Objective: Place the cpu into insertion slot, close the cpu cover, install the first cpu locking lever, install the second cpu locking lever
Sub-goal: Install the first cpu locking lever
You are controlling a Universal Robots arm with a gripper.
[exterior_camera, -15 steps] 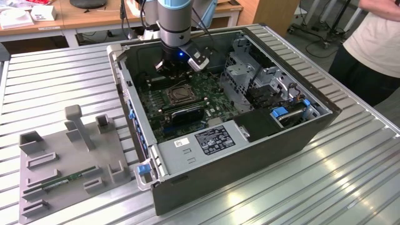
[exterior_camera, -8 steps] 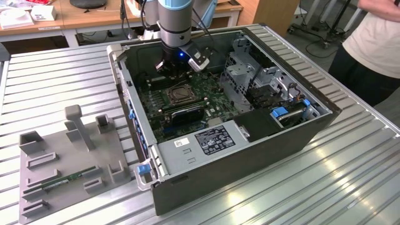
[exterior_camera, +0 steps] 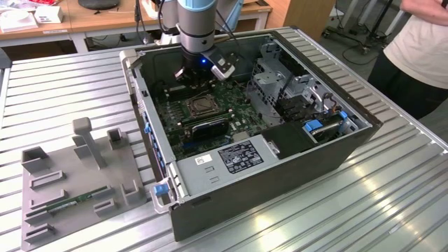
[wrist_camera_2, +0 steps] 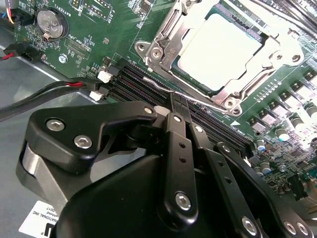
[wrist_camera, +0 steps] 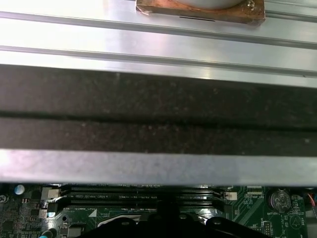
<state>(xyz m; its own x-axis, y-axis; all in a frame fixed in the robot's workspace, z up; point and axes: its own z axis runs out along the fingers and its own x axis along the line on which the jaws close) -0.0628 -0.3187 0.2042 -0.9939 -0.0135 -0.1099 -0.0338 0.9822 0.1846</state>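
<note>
Evidently first-lever step: cpu [wrist_camera_2: 218, 47] seated in insertion slot [exterior_camera: 199, 106] mid-motherboard [wrist_camera_2: 99, 29], cpu cover [wrist_camera_2: 161, 34] down. Gripper [wrist_camera_2: 174, 100] clenched, tips at locking lever [wrist_camera_2: 203, 98] beside the slot's edge. I judge latching wants a steady downward push.

A ribbed metal table [exterior_camera: 70, 89] bears an open computer case [exterior_camera: 280, 181] and a grey holder tray [exterior_camera: 66, 176].

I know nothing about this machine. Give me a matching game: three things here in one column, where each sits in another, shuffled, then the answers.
1. small silvery square cpu
2. long green memory stick
3. round silver coin battery

a. on the grey plastic stand outside the computer case
b. mounted on the green circuit board
c. inside the window of the square metal cover frame

Pairs: 1-c, 2-a, 3-b.
</note>
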